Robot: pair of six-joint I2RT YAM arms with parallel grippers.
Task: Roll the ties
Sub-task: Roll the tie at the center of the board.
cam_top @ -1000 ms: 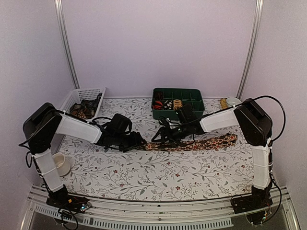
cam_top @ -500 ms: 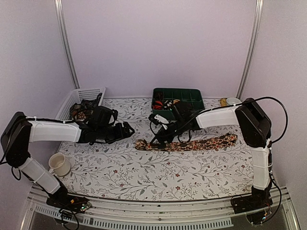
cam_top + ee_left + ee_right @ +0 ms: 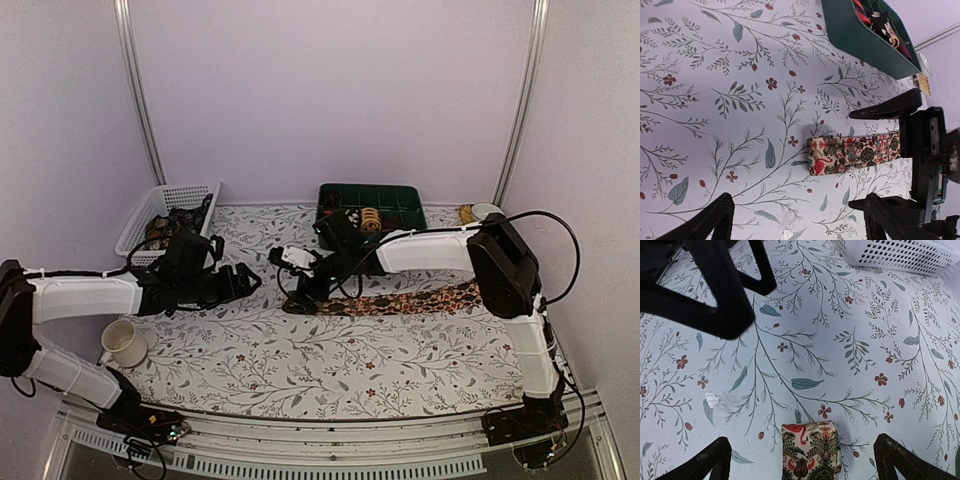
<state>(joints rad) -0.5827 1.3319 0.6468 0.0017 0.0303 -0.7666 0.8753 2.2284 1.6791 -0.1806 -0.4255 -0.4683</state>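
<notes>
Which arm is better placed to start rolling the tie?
Right. The right gripper, open, straddles the folded end of the tie; the left gripper, also open, hangs off to the side over tablecloth.

The dark floral tie (image 3: pixel 420 298) lies flat on the bench (image 3: pixel 300 360) — stretched out sideways, unrolled (its left end looks squared off).
</notes>
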